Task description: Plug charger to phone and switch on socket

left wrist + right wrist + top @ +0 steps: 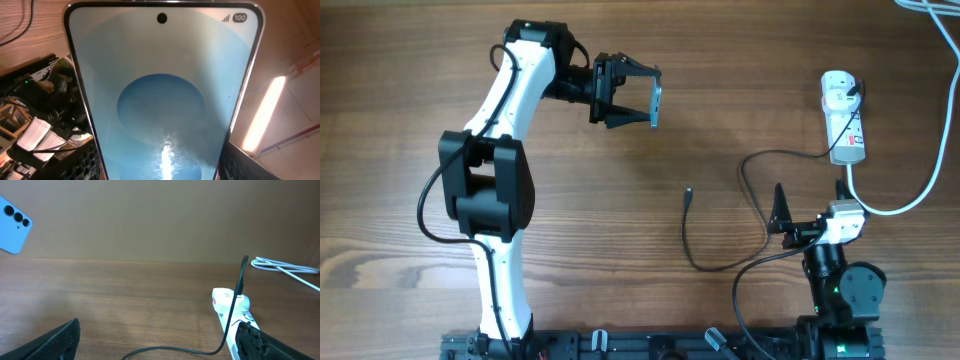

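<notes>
Filling the left wrist view, the flat rectangular smartphone with a turquoise screen [160, 90] faces the lens, its punch-hole camera near the top edge and a "100" mark in the corner. The left gripper [162, 164] is clamped on the phone's two long edges, and its dark ridged fingers [86, 162] show at either side along the bottom.

From overhead, the white-and-black left arm [505, 120] reaches across the brown wooden table [620, 220] and holds the phone edge-on, well apart from everything else. At the far right lies the white elongated power strip [847, 135] with small red and black marks. A white adapter block [836, 88] is seated in its upper end. The thin black cable [752, 190] curves away from the block, loops low across the table and ends in a small dark plug tip [689, 195] lying free on the wood. A thick white cord [920, 195] sweeps off to the right. Just below the strip, the right gripper [783, 224] is spread wide and holds nothing.

In the right wrist view, both black fingers [60, 340] stand far apart at the lower corners. The strip lies just ahead on the right, and the cable arches up beside it. The phone's pale blue back, with three lenses, hangs in the air at upper left.
</notes>
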`<state>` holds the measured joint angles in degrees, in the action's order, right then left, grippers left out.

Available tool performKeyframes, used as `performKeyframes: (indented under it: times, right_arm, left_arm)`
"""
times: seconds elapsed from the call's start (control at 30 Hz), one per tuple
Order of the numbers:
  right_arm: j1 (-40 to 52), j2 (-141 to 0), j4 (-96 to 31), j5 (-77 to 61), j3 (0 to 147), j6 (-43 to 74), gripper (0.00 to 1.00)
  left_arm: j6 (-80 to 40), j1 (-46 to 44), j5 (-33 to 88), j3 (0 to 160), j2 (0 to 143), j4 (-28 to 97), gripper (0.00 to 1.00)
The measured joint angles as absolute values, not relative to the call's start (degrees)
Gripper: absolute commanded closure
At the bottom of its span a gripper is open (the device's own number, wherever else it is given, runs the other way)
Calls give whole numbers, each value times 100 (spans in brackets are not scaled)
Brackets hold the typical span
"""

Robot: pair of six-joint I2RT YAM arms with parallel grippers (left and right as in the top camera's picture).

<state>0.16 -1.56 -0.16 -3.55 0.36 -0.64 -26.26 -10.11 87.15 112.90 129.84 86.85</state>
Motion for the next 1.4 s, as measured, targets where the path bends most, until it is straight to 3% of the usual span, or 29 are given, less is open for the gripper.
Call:
performKeyframes:
  times: [0.77,0.93,1.07,1.13,1.4]
  right_arm:
    - [16,-154,45,-569,36,-36,0]
    - [16,-156,235,-1691,34,1492,0]
    - [16,-172,2080,-2847,47,2416,0]
    - [16,-165,2375,-3216,180,2589,0]
    - [16,-1507,-1011,-3662,3109,2069,0]
  left_arm:
    - [-2626,-1011,8718,11290,12984,8943,42]
    - [-2626,-1011,8718,11290,12984,8943,41]
    - [-2626,-1011,8720,11290,12984,8956,41]
    - [-2626,-1011,8720,11290,12984,8962,41]
    - [-2626,-1011,8744,11290,12984,8958,41]
